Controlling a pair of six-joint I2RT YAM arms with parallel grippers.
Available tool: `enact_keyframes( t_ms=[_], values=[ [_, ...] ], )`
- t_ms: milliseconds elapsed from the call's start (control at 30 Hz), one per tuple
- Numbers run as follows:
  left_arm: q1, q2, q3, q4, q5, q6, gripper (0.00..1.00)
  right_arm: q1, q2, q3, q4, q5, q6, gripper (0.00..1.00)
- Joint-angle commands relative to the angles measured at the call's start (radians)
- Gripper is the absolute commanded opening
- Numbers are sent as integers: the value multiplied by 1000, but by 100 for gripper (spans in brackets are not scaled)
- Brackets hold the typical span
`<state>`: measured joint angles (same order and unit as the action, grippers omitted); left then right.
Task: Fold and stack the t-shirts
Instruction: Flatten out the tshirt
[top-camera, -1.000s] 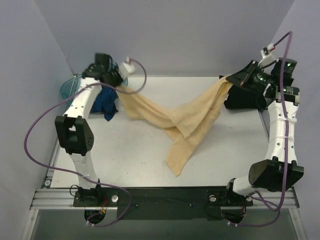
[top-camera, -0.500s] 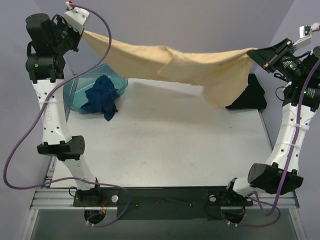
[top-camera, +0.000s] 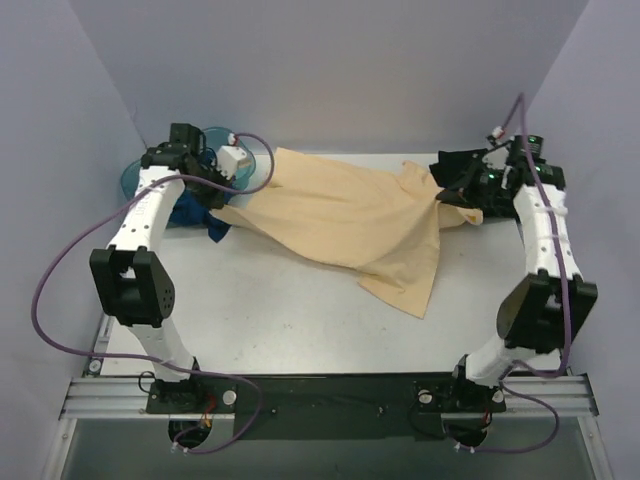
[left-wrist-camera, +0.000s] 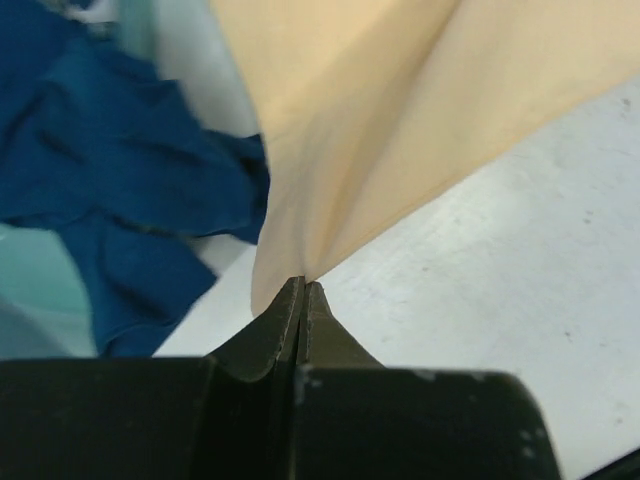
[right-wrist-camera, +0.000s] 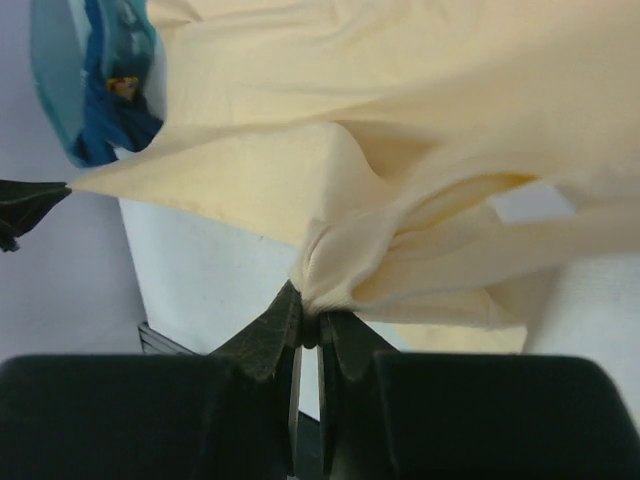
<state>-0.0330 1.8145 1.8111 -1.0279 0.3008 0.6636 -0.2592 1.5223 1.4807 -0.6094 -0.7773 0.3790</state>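
The pale yellow-tan t-shirt (top-camera: 345, 215) lies spread across the back half of the table, one flap hanging toward the front at centre right. My left gripper (top-camera: 216, 183) is shut on its left corner, well above the table; the left wrist view shows the cloth (left-wrist-camera: 380, 130) pinched in the jaws. My right gripper (top-camera: 447, 187) is shut on the bunched right edge (right-wrist-camera: 335, 265). The dark blue t-shirt (top-camera: 195, 208) lies crumpled at the back left, beside the left arm. The black t-shirt (top-camera: 478, 205) lies under my right gripper at the back right.
A teal plastic basin (top-camera: 135, 176) stands at the back left corner, partly hidden by the left arm. Purple cables loop off both arms. The walls close in at left, right and back.
Both grippers have come down from high above the table, and the yellow-tan shirt, stretched in the air half a second ago, now lies spread on the table top.
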Motion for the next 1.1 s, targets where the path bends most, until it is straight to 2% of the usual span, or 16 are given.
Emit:
enact_keyframes(
  t_ms=[0, 33, 100, 133, 167, 200, 233, 400, 567, 800, 867, 933, 967, 1000, 1033, 1067],
  values=[
    [-105, -67, -87, 35, 11, 39, 0, 149, 311, 215, -82, 147, -91, 0],
    [-119, -70, -110, 46, 18, 34, 0, 153, 353, 245, -87, 221, -63, 0],
    [-120, -70, -128, 48, 35, 13, 0, 163, 508, 350, -113, 321, -68, 21],
    [-122, -72, -131, 42, 40, 11, 0, 172, 535, 410, -153, 351, -69, 44],
    [-123, -73, -145, 40, 40, 11, 0, 176, 570, 458, -194, 396, -87, 55],
    [-123, -78, -148, 35, 40, 8, 0, 187, 575, 467, -214, 421, -107, 73],
    [-122, -80, -157, 35, 41, 7, 0, 193, 558, 449, -231, 473, -118, 80],
    [-123, -84, -162, 32, 43, -13, 0, 232, 359, 150, -217, 714, -183, 88],
    [-122, -80, -159, 35, 35, -45, 0, 351, 178, -260, -71, 708, -146, 88],
    [-122, -89, -157, 35, 32, -67, 0, 472, 265, -422, 95, 768, -28, 81],
    [-119, -103, -157, 28, 31, -61, 0, 476, 277, -445, 123, 773, -17, 70],
    [-116, -118, -162, 29, 23, -62, 0, 480, 269, -456, 126, 774, -22, 46],
    [-114, -132, -164, 32, 20, -65, 0, 479, 266, -461, 128, 774, -23, 27],
    [-110, -138, -170, 32, 18, -71, 0, 472, 257, -467, 119, 756, -23, 18],
    [-108, -158, -174, 34, 15, -74, 0, 469, 251, -470, 117, 731, -29, 1],
    [-105, -167, -182, 34, 17, -82, 0, 465, 230, -480, 114, 718, -31, 0]
  ],
)
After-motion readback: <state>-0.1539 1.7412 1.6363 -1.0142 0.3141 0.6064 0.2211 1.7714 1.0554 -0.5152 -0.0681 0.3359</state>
